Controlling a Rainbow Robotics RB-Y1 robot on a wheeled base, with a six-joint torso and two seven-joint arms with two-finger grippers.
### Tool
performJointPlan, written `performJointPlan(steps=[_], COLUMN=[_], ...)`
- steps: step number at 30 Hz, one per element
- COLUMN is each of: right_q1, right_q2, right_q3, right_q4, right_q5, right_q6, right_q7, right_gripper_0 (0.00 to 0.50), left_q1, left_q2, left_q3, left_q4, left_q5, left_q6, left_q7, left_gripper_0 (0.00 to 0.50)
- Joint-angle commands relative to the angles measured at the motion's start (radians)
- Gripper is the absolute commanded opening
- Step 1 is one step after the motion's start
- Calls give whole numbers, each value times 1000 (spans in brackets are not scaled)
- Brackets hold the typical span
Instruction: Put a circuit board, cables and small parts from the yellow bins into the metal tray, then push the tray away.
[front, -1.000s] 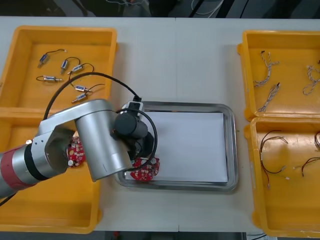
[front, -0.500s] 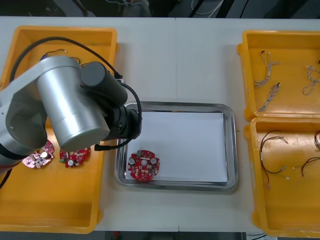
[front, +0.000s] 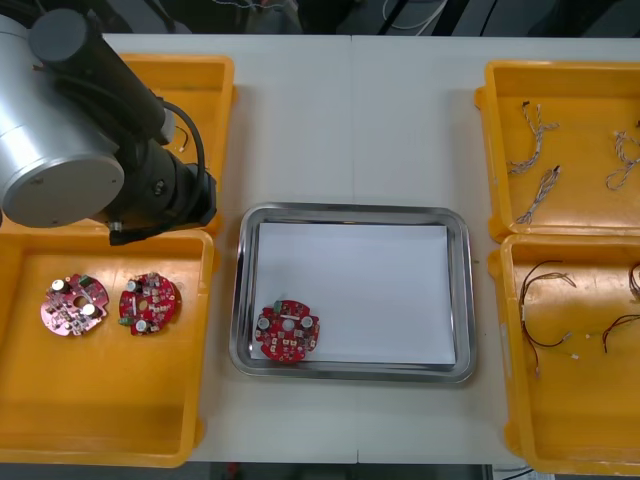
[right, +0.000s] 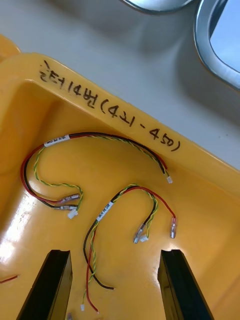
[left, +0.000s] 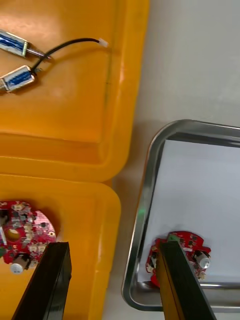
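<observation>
Circuit board — round, red, silver-studded — lies near-left in the metal tray. Left jaws and right jaws flank the tray, wide apart, empty.

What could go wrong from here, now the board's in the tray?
Circuit board sits tight in the metal tray's near left corner; a push might jolt it against the rim. Open right tool hangs over two red and yellow cables lying close together; it might snag both. Left tool is open above the left yellow bins.

light table, dark floor beyond its far edge
</observation>
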Motion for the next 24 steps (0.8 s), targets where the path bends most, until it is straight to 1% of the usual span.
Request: performJointPlan(steps=[1,7,12,16,18,24], right_q1=[-17,-17,-17,-17,-17,-17], right_q2=[42,83,105,105,106,105], right_q3=[25,37,48,57,62,72], right_q4=[-6,4,19,42,53,77], right_q5=[33,67,82,87,90,98], right_q6=[-22,-59,-86,-116,-136,-163], right_q7=[-56,-74,-90,-97,-102,-119], right_gripper_0=[500,500,500,500,500,500], left_q1=[-43,-44,-77,-109,-130,-164], left_q2=[73,100,111,111,111,111], left_q3=[46,103,120,120,120,120], left_q4=[-5,76,154,217,263,352], left_q5=[16,47,76,95,118,142], left_q6=[9,11,9,9,3,-20], left_q7=[-13,-108,-202,-274,-335,-475], left_gripper_0=[500,500,500,500,500,500])
